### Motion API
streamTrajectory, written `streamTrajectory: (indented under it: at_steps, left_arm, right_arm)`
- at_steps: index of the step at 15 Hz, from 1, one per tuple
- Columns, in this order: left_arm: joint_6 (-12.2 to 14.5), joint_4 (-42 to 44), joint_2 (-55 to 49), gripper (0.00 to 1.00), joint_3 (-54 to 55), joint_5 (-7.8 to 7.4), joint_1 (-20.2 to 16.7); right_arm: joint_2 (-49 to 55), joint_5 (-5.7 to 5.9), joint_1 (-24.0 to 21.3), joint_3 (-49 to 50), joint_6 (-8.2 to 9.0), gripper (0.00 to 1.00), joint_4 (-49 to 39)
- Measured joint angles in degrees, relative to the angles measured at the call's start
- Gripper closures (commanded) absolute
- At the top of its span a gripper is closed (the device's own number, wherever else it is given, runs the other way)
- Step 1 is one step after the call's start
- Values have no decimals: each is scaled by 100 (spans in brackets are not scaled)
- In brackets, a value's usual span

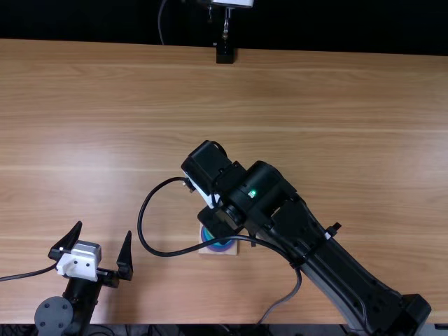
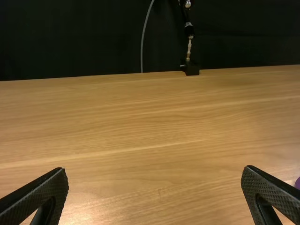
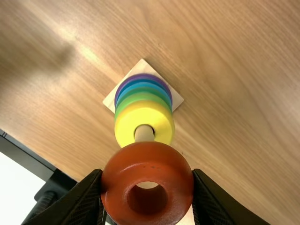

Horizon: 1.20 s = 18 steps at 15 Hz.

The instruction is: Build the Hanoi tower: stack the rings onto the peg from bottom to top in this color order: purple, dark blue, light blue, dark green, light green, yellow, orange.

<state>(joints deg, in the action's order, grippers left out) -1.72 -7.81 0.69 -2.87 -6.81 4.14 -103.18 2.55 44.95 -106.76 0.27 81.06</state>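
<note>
Orange ring [image 3: 145, 157], glossy and rounded: held at its 2 sides between the fingers of the right gripper [image 1: 218, 222], clamped on it above the stack. Peg [image 3: 144, 133]: pale wood shaft rising from the central hole of the yellow ring [image 3: 125, 124]. Pale patch seen through the orange ring's hole; cannot tell whether the peg has entered it.

Peg contents, top down: yellow ring, then green [image 3: 143, 97], blue [image 3: 143, 86] and purple [image 3: 143, 76] bands, edges smooth. Stack widens downward. Base [image 3: 143, 65]: 1 square of light wood, flat on the brown grained table [image 1: 336, 140].

Left gripper [image 1: 103, 229]: 2 fingers wide apart, nothing between; left wrist view gives their textured inner pads [image 2: 267, 185] and a purple sliver at the side.

Top view: right arm reaches over the stack, its black cable [image 1: 142, 227] looping beside; blue and purple rims show under it. Black stand [image 1: 225, 54] at far table edge.
</note>
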Motion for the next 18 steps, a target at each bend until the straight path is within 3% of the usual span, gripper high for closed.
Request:
streamTrajectory:
  at_steps: [12,13,14,15,18]
  left_arm:
    - [-2,0,0,0,2,-4,0]
    - [0,2,0,0,2,-4,-2]
    - [0,0,-2,0,0,-4,0]
    - [2,2,0,0,0,-2,-2]
    - [2,0,-2,0,0,-2,-2]
  right_arm:
    - [-4,-66,0,411,2,100,-138]
    - [-4,-66,0,411,0,94,-142]
    - [-2,-63,0,411,2,35,-142]
    - [-4,-59,0,411,2,0,-136]
    - [-4,44,0,411,4,0,-273]
